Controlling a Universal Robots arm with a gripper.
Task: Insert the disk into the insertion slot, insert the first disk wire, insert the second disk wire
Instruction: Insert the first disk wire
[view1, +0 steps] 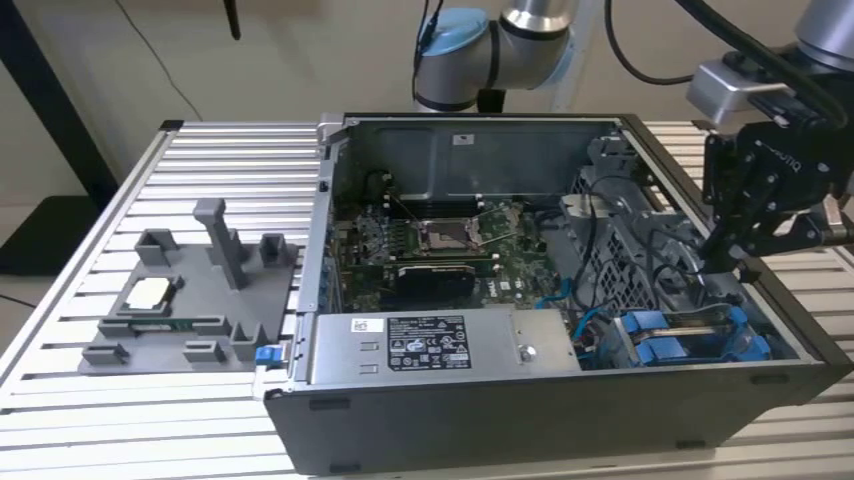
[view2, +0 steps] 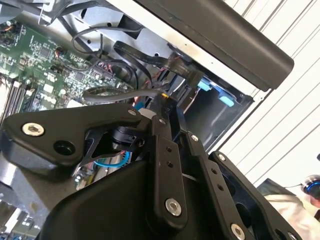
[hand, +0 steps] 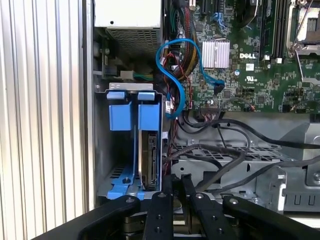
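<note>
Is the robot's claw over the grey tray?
No, the gripper hangs over the open computer case, apart from the grey tray.

Open computer case (view1: 534, 420) on the desk (view1: 214, 160), fixture tray (view1: 174, 340) alongside.

The fixture tray lies on the desk just beside the case, on the exterior view's left. Inside the case, the power-supply box (view1: 427, 345) sits along the near wall with the motherboard (view1: 441, 235) behind it. The insertion slot (view1: 694, 335) is in the near corner at the exterior view's right. In the first wrist view the disk (hand: 149, 157) stands on edge in the slot, with cables (hand: 220, 150) between it and the motherboard. The gripper (view1: 721, 262) hangs over the case near the slot.
</note>
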